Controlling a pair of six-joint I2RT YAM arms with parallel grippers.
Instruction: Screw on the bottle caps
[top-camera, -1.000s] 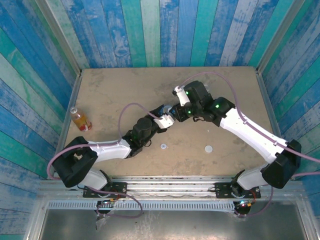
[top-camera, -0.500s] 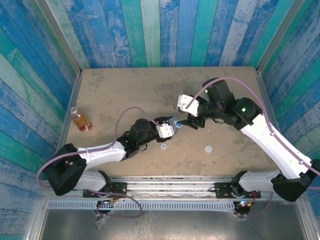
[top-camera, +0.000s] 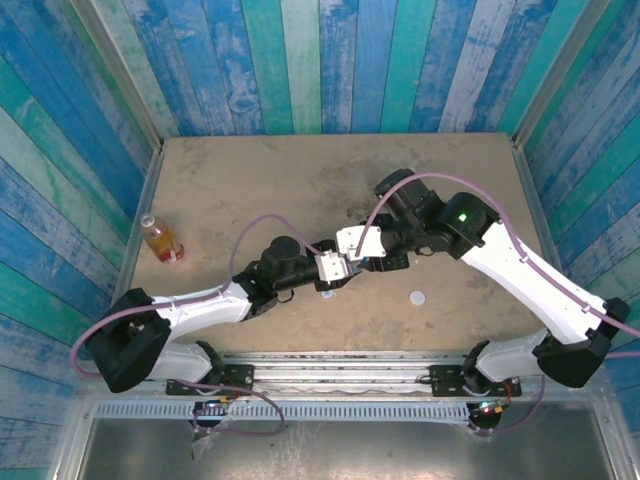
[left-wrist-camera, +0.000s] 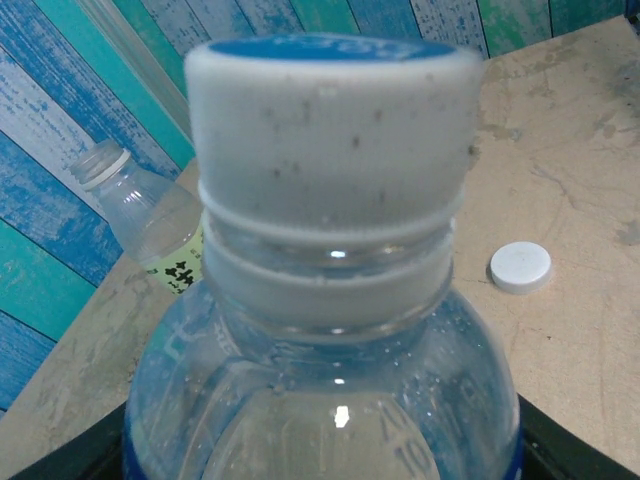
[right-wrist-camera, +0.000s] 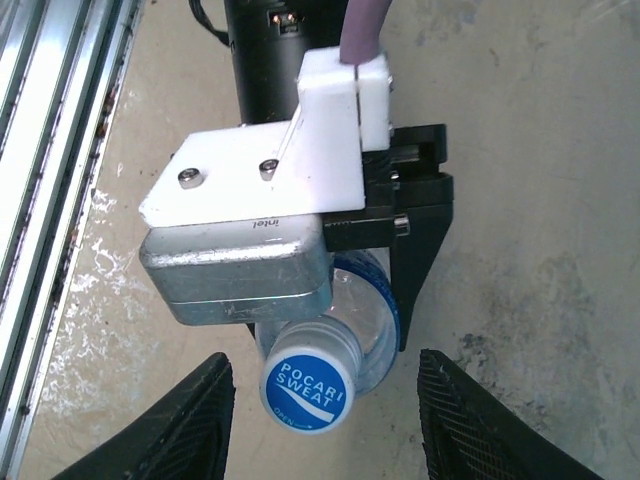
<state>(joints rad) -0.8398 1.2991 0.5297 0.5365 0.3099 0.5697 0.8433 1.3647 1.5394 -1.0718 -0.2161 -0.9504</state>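
My left gripper (top-camera: 333, 268) is shut on a clear bottle with a blue label (left-wrist-camera: 320, 400), held off the table with its neck toward the right arm. A white cap with a blue top (right-wrist-camera: 308, 392) sits on that neck. My right gripper (right-wrist-camera: 325, 430) faces the cap head-on and stands open, one finger on each side of it with a gap on both sides. A loose white cap (top-camera: 418, 297) lies on the table near the front. An uncapped bottle with a pale yellow-green label (left-wrist-camera: 140, 215) shows in the left wrist view. The orange bottle (top-camera: 160, 238) stands at the left edge.
Another view of a loose white cap (left-wrist-camera: 520, 267) lies on the tan tabletop (top-camera: 250, 180) right of the held bottle. Blue and green plank walls (top-camera: 300, 60) close the table in on three sides. A metal rail (top-camera: 330, 360) runs along the near edge.
The right gripper pulled back from the cap and opened, then came back round it. The left gripper has shifted a little toward the near edge with the bottle.
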